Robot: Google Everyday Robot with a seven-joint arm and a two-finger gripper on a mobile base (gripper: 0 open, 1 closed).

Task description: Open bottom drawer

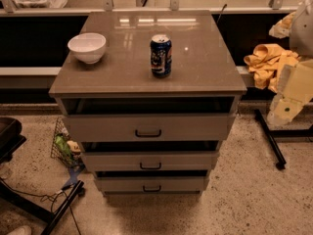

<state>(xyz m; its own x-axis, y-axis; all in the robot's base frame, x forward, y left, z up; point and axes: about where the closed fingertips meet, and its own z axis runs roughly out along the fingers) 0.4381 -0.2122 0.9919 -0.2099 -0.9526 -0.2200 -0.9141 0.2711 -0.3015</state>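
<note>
So all you really get of the robot is a stack of pale cream, boxy shells out past the right edge of the surface (195, 77). Up top there's a rounded grey-white housing (306, 23), smooth and plasticky looking. Under it sits a flat-sided cream block (299, 82) with soft corners. The lowest chunk, which I take for the pincer (283, 110), is off beyond the front right corner, same cream colour, with one small dark green dot (285, 109) on its face.
</note>
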